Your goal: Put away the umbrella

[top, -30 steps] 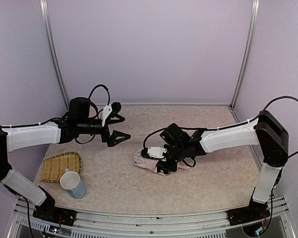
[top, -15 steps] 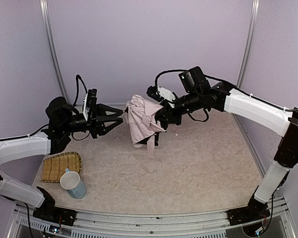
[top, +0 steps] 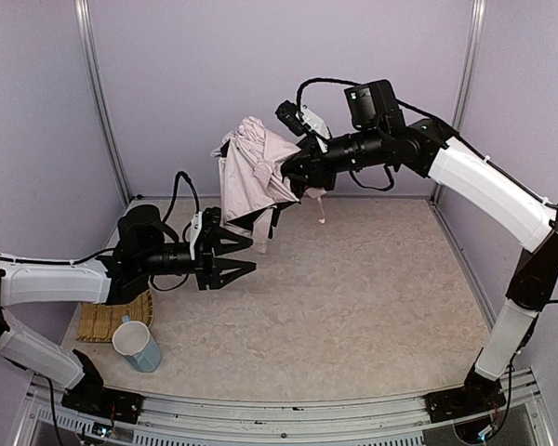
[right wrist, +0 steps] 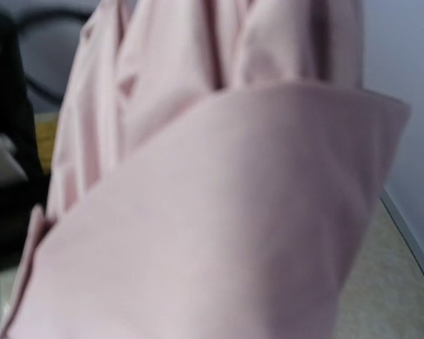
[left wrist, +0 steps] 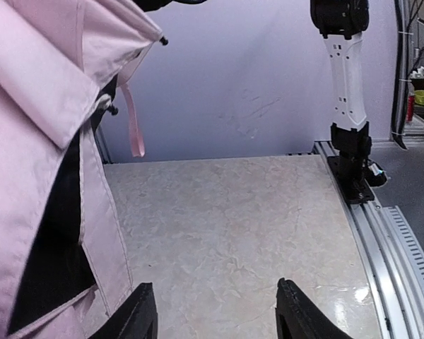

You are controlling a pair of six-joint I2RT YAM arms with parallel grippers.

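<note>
A pale pink folding umbrella (top: 249, 172) hangs in the air well above the surface (top: 353, 297), clamped in the right hand (top: 302, 172). Collapsed but loose, its fabric droops in crumpled folds, black lining showing beneath. A thin pink strap (left wrist: 132, 123) dangles.

umbrella (top: 251, 177) hangs over table (top: 372, 297), cup (top: 137, 346) just before basket (top: 98, 321).

A: Counter (top: 372, 307) surface?
B: Beige, marbled. Metal rail (top: 288, 409) along near edge.
A: On it?
B: Woven tray (top: 98, 321) near-left, partly hidden. Pale blue cup (top: 138, 346) upright at tray's near-right corner.
</note>
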